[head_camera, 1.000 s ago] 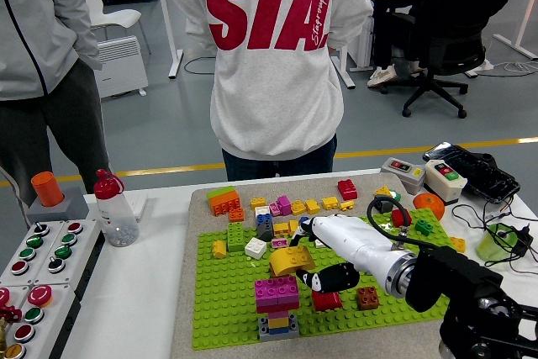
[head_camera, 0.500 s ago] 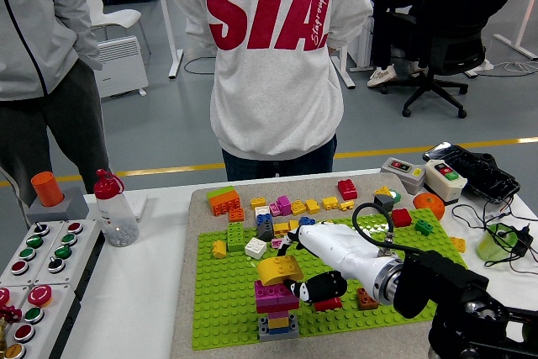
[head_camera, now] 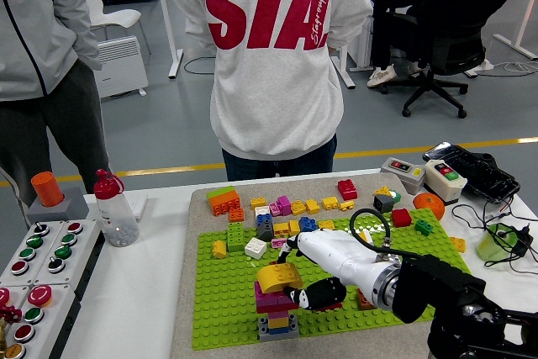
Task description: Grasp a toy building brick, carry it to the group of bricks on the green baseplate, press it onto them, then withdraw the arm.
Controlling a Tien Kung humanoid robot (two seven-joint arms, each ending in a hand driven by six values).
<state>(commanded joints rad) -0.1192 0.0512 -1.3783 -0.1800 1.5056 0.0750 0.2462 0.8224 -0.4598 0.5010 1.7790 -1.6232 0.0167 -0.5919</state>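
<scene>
Right robot hand [head_camera: 304,280] pinches a yellow arched brick [head_camera: 280,276], holding it on top of the small stack [head_camera: 277,304] on the green baseplate [head_camera: 220,300]. We judge the studs may not be lined up; a skewed press could tip the stack or leave the brick loose, and pulling back could drag it off. Loose bricks [head_camera: 286,206] lie beyond the stack. Left of the baseplate on the white surface [head_camera: 143,292]: a bottle [head_camera: 113,208] and a button panel [head_camera: 38,250]. Behind, a person in a grey sweatshirt [head_camera: 273,56] stands on an office floor.
</scene>
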